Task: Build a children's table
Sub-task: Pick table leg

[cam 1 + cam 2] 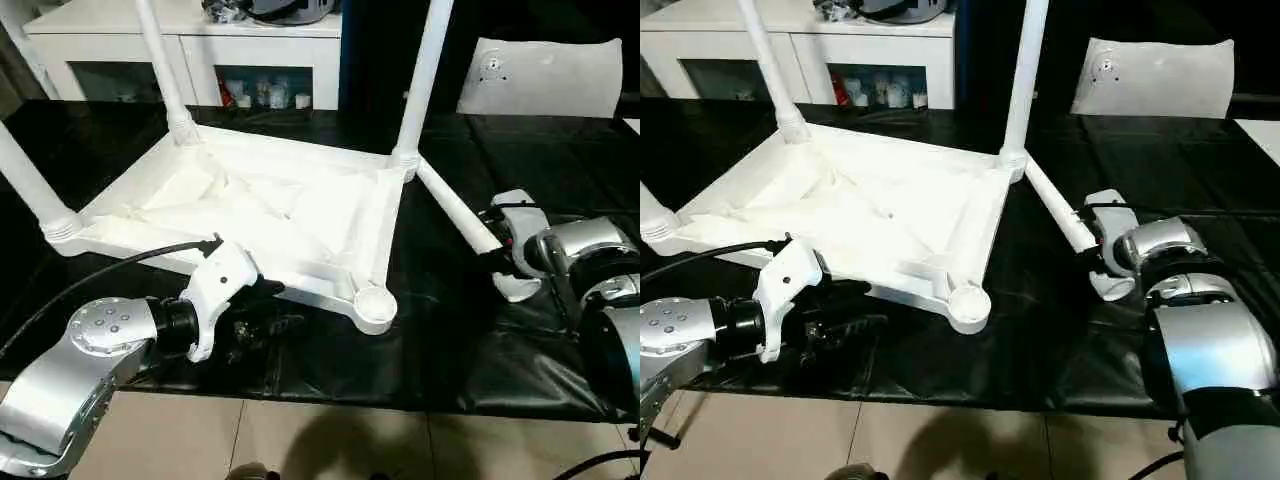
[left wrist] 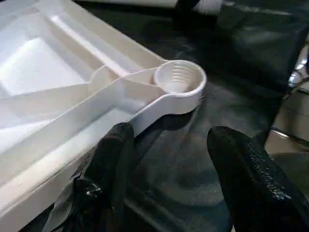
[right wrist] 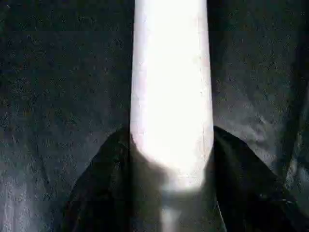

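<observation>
So the white tabletop [image 1: 260,215] is lying upside down on the big black-covered work table [image 1: 450,340], ribbed side facing up, with three legs already standing in their corner sockets: one at the far left [image 1: 162,65], one at the far right [image 1: 422,75], and one at the near left corner [image 1: 25,180]. The near right corner socket [image 1: 374,303] is open, and in the left wrist view you can see the ridges inside it [image 2: 179,77]. The fourth leg [image 1: 455,208] is lying flat on the black cover just off the tabletop's right edge, one end close to the base of the far right leg and the other end running toward the right gripper [image 3: 169,164]. In the right wrist view the two black fingers [image 3: 104,179] sit right against either side of that leg, so it looks clamped on it, with the leg lying down on the cover. The left gripper [image 2: 169,169] is down by the near edge of the tabletop, fingers [image 2: 246,169] spread apart with nothing between them, one just beside the rim and the open socket a bit ahead of them. A white cabinet [image 1: 190,50] with glass doors stands behind the work table, and a white pillow-like bag [image 1: 545,75] sits at the far right.
</observation>
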`<state>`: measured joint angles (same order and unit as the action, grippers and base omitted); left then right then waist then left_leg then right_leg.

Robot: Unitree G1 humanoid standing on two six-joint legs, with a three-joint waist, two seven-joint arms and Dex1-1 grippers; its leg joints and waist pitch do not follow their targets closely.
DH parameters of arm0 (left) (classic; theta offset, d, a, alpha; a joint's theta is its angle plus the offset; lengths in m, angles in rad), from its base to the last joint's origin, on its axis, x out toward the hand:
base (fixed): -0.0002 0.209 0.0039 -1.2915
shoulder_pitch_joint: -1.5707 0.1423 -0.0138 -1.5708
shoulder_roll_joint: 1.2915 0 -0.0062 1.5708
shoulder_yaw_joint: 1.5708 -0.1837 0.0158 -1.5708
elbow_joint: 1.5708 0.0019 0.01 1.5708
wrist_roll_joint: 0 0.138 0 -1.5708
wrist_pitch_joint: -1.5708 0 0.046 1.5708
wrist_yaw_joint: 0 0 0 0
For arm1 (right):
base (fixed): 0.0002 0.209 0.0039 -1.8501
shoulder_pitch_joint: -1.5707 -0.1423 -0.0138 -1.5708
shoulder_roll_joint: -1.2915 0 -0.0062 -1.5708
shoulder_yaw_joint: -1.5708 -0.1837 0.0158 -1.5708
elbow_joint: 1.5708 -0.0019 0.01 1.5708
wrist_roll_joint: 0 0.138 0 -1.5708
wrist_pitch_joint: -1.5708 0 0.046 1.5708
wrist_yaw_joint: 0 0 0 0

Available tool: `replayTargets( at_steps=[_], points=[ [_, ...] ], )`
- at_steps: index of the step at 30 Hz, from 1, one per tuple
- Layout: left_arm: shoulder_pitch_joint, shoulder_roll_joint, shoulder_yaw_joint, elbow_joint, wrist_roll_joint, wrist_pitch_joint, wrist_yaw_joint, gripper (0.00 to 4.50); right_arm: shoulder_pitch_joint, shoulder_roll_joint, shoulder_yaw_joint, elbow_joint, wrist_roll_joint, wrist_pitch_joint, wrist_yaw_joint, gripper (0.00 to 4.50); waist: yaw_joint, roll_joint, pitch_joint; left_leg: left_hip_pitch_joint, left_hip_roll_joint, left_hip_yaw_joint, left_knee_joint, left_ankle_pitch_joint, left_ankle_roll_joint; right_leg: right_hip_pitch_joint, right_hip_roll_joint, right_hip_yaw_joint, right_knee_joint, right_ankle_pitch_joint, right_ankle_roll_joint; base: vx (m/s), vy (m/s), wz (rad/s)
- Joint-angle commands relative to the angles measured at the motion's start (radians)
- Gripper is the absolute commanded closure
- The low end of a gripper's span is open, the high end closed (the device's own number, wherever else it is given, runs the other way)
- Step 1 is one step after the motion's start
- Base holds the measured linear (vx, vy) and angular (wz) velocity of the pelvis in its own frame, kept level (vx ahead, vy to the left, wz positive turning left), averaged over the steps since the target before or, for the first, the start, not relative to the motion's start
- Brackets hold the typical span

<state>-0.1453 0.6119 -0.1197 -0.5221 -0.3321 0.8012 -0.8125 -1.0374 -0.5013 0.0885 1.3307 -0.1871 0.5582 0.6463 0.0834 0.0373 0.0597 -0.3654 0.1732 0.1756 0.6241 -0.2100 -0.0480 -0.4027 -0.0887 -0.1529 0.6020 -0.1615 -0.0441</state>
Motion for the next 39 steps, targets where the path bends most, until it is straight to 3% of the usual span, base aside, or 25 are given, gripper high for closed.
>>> replayTargets(
  at_steps=[1,4,5,6,7,8,10,11,13,14,15,16,18,19,20,22,25,26,28,31,32,35,36,38,39],
  points=[
    [-0.026,-0.002,-0.005,0.019,-0.01,-0.003,0.0,1.72,0.009,0.01,0.002,0.019,-0.002,0.007,0.004,2.53,-0.002,0.005,-0.062,0.003,0.06,-0.028,-0.072,-0.281,0.014,0.053,-0.076,0.069,-0.078,-0.403,-0.161,0.0,0.0,0.0],
    [-0.042,-0.006,-0.014,0.05,-0.001,-0.021,0.005,1.72,0.013,0.009,-0.066,0.015,0.048,0.001,-0.083,2.55,-0.007,0.006,-0.06,0.006,0.058,-0.028,-0.072,-0.285,0.013,0.052,-0.076,0.068,-0.083,-0.418,-0.153,0.0,0.0,0.0],
    [-0.043,-0.011,-0.014,0.059,0.004,-0.03,0.011,1.72,0.015,0.007,-0.133,0.013,0.102,-0.013,-0.158,2.56,-0.008,0.011,-0.063,0.008,0.056,-0.029,-0.07,-0.287,0.011,0.052,-0.076,0.066,-0.082,-0.426,-0.149,0.0,0.0,0.0],
    [-0.044,-0.015,-0.012,0.063,0.006,-0.034,0.015,1.72,0.016,0.005,-0.16,0.012,0.125,-0.02,-0.189,2.56,-0.01,0.009,-0.063,0.009,0.058,-0.028,-0.071,-0.283,0.01,0.051,-0.077,0.068,-0.087,-0.424,-0.144,0.0,0.0,0.0],
    [-0.045,-0.031,-0.005,0.075,0.01,-0.046,0.031,1.72,0.018,-0.002,-0.245,0.009,0.193,-0.044,-0.284,2.56,-0.011,0.011,-0.064,0.011,0.058,-0.028,-0.072,-0.28,0.006,0.05,-0.076,0.068,-0.086,-0.413,-0.144,0.0,0.0,0.0],
    [-0.045,-0.031,-0.005,0.075,0.01,-0.046,0.031,1.72,0.018,-0.002,-0.245,0.009,0.193,-0.044,-0.284,2.56,-0.011,0.011,-0.066,0.014,0.056,-0.029,-0.071,-0.281,0.002,0.05,-0.075,0.066,-0.083,-0.396,-0.144,0.0,0.0,0.0],
    [-0.048,-0.054,0.004,0.088,0.012,-0.058,0.054,1.72,0.022,-0.008,-0.321,0.001,0.253,-0.089,-0.37,2.57,-0.013,0.019,-0.067,0.011,0.055,-0.029,-0.071,-0.288,0.002,0.051,-0.073,0.065,-0.079,-0.368,-0.154,0.0,0.0,0.0],
    [-0.055,-0.073,0.009,0.106,0.016,-0.075,0.075,1.72,0.021,-0.007,-0.364,-0.014,0.285,-0.136,-0.398,2.57,-0.017,0.015,-0.068,0.01,0.052,-0.026,-0.07,-0.288,0.007,0.052,-0.072,0.064,-0.082,-0.363,-0.155,0.0,0.0,0.0],
    [-0.063,-0.098,0.014,0.126,0.021,-0.097,0.099,1.72,0.018,0.004,-0.454,-0.044,0.365,-0.236,-0.408,2.57,-0.019,0.02,-0.071,0.009,0.048,-0.024,-0.066,-0.275,0.022,0.054,-0.072,0.062,-0.08,-0.359,-0.156,0.0,0.0,0.0],
    [-0.071,-0.113,0.017,0.138,0.026,-0.111,0.116,1.72,0.024,0.01,-0.49,-0.069,0.397,-0.308,-0.405,2.57,-0.02,0.015,-0.072,0.006,0.046,-0.021,-0.064,-0.263,0.038,0.055,-0.075,0.062,-0.083,-0.362,-0.148,0.0,0.0,0.0],
    [-0.078,-0.128,0.02,0.15,0.032,-0.123,0.132,1.72,0.032,0.015,-0.519,-0.095,0.419,-0.364,-0.409,2.57,-0.019,0.016,-0.072,0.0,0.045,-0.022,-0.063,-0.239,0.052,0.057,-0.074,0.06,-0.084,-0.363,-0.139,0.0,0.0,0.0],
    [-0.086,-0.141,0.025,0.163,0.037,-0.136,0.147,1.72,0.041,0.022,-0.534,-0.12,0.428,-0.403,-0.414,2.57,-0.018,0.023,-0.074,0.0,0.046,-0.023,-0.062,-0.227,0.057,0.057,-0.075,0.059,-0.081,-0.36,-0.138,0.0,0.0,0.0],
    [-0.097,-0.158,0.029,0.175,0.039,-0.147,0.163,1.72,0.058,0.038,-0.542,-0.162,0.433,-0.435,-0.42,2.57,-0.018,0.021,-0.076,-0.003,0.044,-0.021,-0.06,-0.182,0.073,0.058,-0.07,0.058,-0.079,-0.333,-0.14,0.0,0.0,0.0],
    [-0.108,-0.172,0.031,0.186,0.048,-0.165,0.179,1.72,0.088,0.066,-0.547,-0.23,0.446,-0.477,-0.409,2.57,-0.02,0.023,-0.076,-0.006,0.043,-0.021,-0.059,-0.164,0.083,0.058,-0.067,0.057,-0.077,-0.324,-0.142,0.0,0.0,0.0],
    [-0.135,-0.202,0.045,0.212,0.052,-0.181,0.212,1.72,0.149,0.126,-0.577,-0.4,0.514,-0.452,-0.343,2.57,-0.022,0.029,-0.076,-0.007,0.042,-0.02,-0.059,-0.157,0.091,0.059,-0.068,0.057,-0.08,-0.326,-0.131,0.0,0.0,0.0],
    [-0.143,-0.211,0.05,0.222,0.052,-0.185,0.224,1.72,0.169,0.146,-0.589,-0.459,0.547,-0.421,-0.32,2.57,-0.026,0.02,-0.078,-0.01,0.044,-0.023,-0.062,-0.13,0.107,0.065,-0.063,0.056,-0.079,-0.305,-0.114,0.0,0.0,0.0],
    [-0.193,-0.259,0.07,0.27,0.039,-0.185,0.264,1.72,0.285,0.238,-0.593,-0.716,0.68,-0.393,-0.229,2.57,-0.024,0.023,-0.079,-0.002,0.047,-0.023,-0.062,-0.139,0.106,0.058,-0.068,0.057,-0.086,-0.346,-0.111,0.0,0.0,0.0],
    [-0.23,-0.303,0.096,0.302,0.006,-0.177,0.286,1.72,0.368,0.294,-0.566,-0.881,0.791,-0.327,-0.14,2.57,-0.021,0.023,-0.078,0.001,0.043,-0.019,-0.063,-0.135,0.118,0.059,-0.063,0.059,-0.091,-0.341,-0.093,0.0,0.0,0.0],
    [-0.257,-0.333,0.114,0.319,-0.027,-0.175,0.289,1.56,0.438,0.322,-0.519,-0.998,0.874,-0.257,-0.068,2.57,-0.015,0.026,-0.082,0.0,0.054,-0.028,-0.069,-0.127,0.126,0.06,-0.065,0.058,-0.088,-0.316,-0.089,0.0,0.0,0.0],
    [-0.289,-0.374,0.141,0.335,-0.084,-0.166,0.281,1.4,0.549,0.342,-0.421,-1.186,0.975,-0.151,0.021,2.57,-0.009,0.028,-0.083,0.002,0.055,-0.028,-0.068,-0.127,0.113,0.06,-0.07,0.06,-0.091,-0.32,-0.09,0.0,0.0,0.0],
    [-0.31,-0.4,0.156,0.341,-0.122,-0.155,0.278,1.34,0.602,0.339,-0.374,-1.279,1.017,-0.077,0.067,2.57,-0.01,0.016,-0.082,-0.003,0.054,-0.026,-0.07,-0.123,0.112,0.06,-0.069,0.06,-0.094,-0.33,-0.082,0.0,0.0,0.0],
    [-0.338,-0.44,0.184,0.34,-0.193,-0.12,0.283,1.0,0.642,0.329,-0.332,-1.345,1.071,-0.006,0.108,2.57,0.0,0.015,-0.078,-0.001,0.052,-0.025,-0.071,-0.12,0.098,0.057,-0.071,0.06,-0.102,-0.392,-0.059,0.0,0.0,0.0],
    [-0.35,-0.461,0.2,0.336,-0.24,-0.091,0.277,0.97,0.659,0.325,-0.318,-1.37,1.091,0.026,0.123,2.57,0.0,0.009,-0.077,-0.002,0.052,-0.024,-0.071,-0.123,0.095,0.058,-0.074,0.06,-0.105,-0.407,-0.053,0.0,0.0,0.0],
    [-0.359,-0.477,0.212,0.331,-0.277,-0.067,0.273,0.76,0.673,0.321,-0.309,-1.392,1.107,0.053,0.134,2.57,0.011,0.01,-0.072,0.001,0.048,-0.022,-0.072,-0.137,0.078,0.053,-0.075,0.059,-0.117,-0.471,-0.032,0.0,0.0,0.0],
    [-0.374,-0.507,0.237,0.328,-0.342,-0.029,0.281,0.76,0.691,0.318,-0.299,-1.416,1.123,0.086,0.149,2.57,0.011,0.01,-0.072,0.001,0.047,-0.021,-0.072,-0.143,0.07,0.053,-0.075,0.058,-0.119,-0.485,-0.02,0.0,0.0,0.0]
  ],
)
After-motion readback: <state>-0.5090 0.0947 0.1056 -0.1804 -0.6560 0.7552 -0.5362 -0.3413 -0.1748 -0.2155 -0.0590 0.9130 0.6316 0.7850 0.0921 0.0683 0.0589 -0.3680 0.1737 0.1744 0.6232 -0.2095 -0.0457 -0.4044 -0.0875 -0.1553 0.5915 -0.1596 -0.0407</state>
